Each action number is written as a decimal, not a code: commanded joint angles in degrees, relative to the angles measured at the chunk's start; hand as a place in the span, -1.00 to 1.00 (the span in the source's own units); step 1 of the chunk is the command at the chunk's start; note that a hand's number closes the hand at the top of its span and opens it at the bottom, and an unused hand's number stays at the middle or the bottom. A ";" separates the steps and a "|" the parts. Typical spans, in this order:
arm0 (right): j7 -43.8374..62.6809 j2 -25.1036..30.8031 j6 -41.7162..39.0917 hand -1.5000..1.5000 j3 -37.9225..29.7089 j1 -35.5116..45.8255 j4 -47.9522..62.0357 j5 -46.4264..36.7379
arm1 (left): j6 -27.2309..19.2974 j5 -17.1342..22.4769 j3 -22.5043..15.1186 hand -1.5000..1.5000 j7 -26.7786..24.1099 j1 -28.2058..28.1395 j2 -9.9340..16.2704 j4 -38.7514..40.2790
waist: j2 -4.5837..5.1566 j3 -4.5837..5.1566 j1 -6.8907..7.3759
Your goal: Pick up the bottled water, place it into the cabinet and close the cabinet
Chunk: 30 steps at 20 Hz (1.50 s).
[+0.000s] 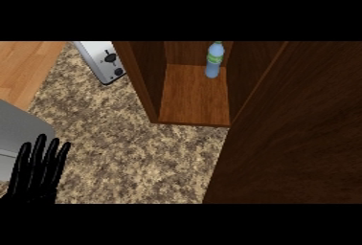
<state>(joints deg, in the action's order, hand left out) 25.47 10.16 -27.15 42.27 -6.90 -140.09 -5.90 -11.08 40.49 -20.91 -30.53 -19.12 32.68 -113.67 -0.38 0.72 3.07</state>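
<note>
The bottled water (214,60), clear blue with a green label, stands upright at the back of the wooden cabinet (194,98), on its floor panel. The cabinet door (297,134) fills the right side of the view as a large dark wood panel, swung wide open, clear of the cabinet's opening. My left hand (37,172) rests open at the lower left, fingers straight and pointing up, far from the cabinet. My right hand does not show anywhere; the door hides that side.
A silver toaster (105,61) sits on the speckled granite counter (120,143) left of the cabinet. A grey appliance edge (17,129) juts in at the left, above my left hand. Wooden floor (25,67) shows at the upper left.
</note>
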 commanded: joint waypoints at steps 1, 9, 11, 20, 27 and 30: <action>2.72 -9.65 8.11 1.00 3.65 6.42 6.47 -3.79 | 1.11 0.38 1.08 -1.00 0.11 0.48 1.00 -0.60 | 0.54 0.04 0.80; 2.71 -9.62 7.70 1.00 1.63 6.22 5.88 -1.76 | 2.80 1.63 2.64 -1.00 -0.46 -1.05 1.91 -0.69 | 0.92 0.15 1.82; 2.23 -9.63 7.85 1.00 1.41 5.81 6.49 -0.43 | 3.55 2.60 3.22 -1.00 -0.22 -0.95 2.21 -1.21 | 1.22 0.10 2.23; 3.16 -9.67 5.32 1.00 3.00 2.81 11.95 11.22 | 6.37 2.16 3.44 -1.00 -0.69 -0.55 3.65 -0.87 | 2.96 0.09 5.33; 6.67 -9.74 3.77 1.00 1.34 2.30 16.07 26.12 | 7.95 2.36 2.53 -1.00 -0.44 -0.97 3.90 -1.06 | 3.24 0.05 7.02; 3.93 -9.75 7.76 1.00 -4.05 1.32 14.76 26.72 | 7.26 2.92 3.91 -1.00 -0.61 -0.27 3.61 -1.05 | 3.03 -0.11 4.69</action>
<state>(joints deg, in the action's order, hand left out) 29.76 8.23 -29.83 40.62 -8.21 -132.69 20.87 -3.74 43.11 -17.48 -30.98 -19.57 36.56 -115.02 2.58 0.86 9.16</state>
